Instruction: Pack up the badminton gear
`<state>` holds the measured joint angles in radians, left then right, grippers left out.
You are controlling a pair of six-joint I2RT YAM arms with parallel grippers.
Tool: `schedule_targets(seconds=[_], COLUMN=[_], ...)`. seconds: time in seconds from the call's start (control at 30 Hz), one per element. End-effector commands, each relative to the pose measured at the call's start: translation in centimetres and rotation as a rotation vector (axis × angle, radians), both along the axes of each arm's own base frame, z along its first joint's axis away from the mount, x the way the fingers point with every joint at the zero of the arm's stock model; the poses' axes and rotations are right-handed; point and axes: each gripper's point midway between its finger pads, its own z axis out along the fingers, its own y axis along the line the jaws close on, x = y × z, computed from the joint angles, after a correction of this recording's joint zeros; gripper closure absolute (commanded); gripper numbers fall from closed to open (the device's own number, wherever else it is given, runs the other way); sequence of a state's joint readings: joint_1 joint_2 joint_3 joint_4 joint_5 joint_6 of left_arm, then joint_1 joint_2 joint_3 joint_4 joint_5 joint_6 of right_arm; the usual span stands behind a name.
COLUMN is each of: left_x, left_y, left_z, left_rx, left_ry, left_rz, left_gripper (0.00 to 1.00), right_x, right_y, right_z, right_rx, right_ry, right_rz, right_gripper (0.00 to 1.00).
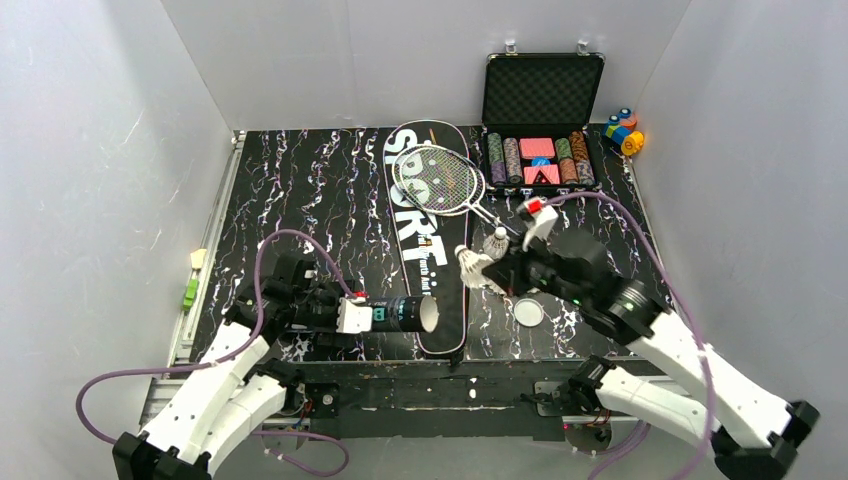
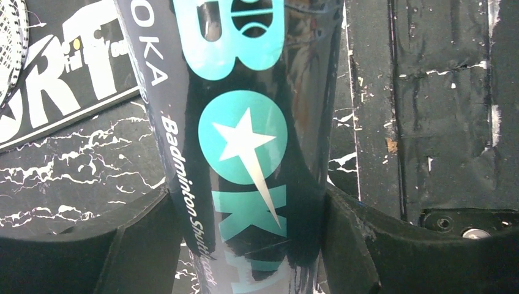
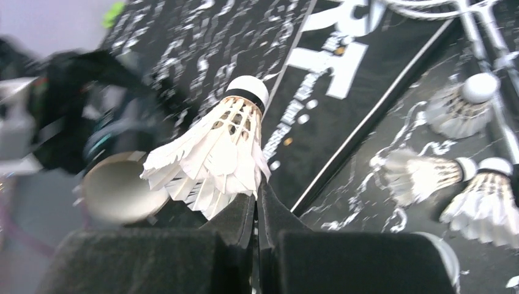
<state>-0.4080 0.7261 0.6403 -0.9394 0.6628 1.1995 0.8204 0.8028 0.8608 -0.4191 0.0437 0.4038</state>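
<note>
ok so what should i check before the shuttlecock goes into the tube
1. left claw clamped on the tube: ok
2. lid off, tube mouth open toward the right arm: ok
3. right claw shut on the shuttlecock, pinching its feathers: ok
4. cork end lined up with the tube mouth: not ok, it points off to one side
5. room inside the tube: cannot tell, the mouth is blurred
6. loose shuttlecocks out of the path: ok
</note>
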Motion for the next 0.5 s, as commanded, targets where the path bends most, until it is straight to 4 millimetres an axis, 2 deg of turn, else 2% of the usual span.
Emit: schedule_targets(seconds=[0.0, 0.1, 0.2, 0.27, 0.47], left_x=[1.1, 1.4, 1.8, 2.0, 2.0], left_y=[-1.1, -1.4, -1.5, -1.7, -2.0], left_z=[1.0, 1.3, 1.7, 2.0, 3.0], left_rx=[-0.052, -0.062, -0.069, -0.075, -0.100], left_ry=[-0.039, -0.049, -0.052, -0.050, -0.072], left_rz=[-0.018, -0.015, -0.007, -0.004, -0.017], left_gripper=[0.74, 0.75, 0.76, 0.76, 0.79], right_x=[-7.2, -10.2, -12.0, -12.4, -11.9], right_y=[-0.4, 0.2, 0.7, 0.9, 2.3], right_z=[1.1, 2.3, 2.8, 2.6, 2.2], right_rx=[0.101, 0.180, 0.213, 0.209, 0.187], right_ry=[0.163, 0.199, 0.232, 0.251, 0.285], right_rz=[0.212, 0.355, 0.458, 0.491, 0.541], right_gripper=[0.99, 0.99, 0.99, 0.99, 0.99])
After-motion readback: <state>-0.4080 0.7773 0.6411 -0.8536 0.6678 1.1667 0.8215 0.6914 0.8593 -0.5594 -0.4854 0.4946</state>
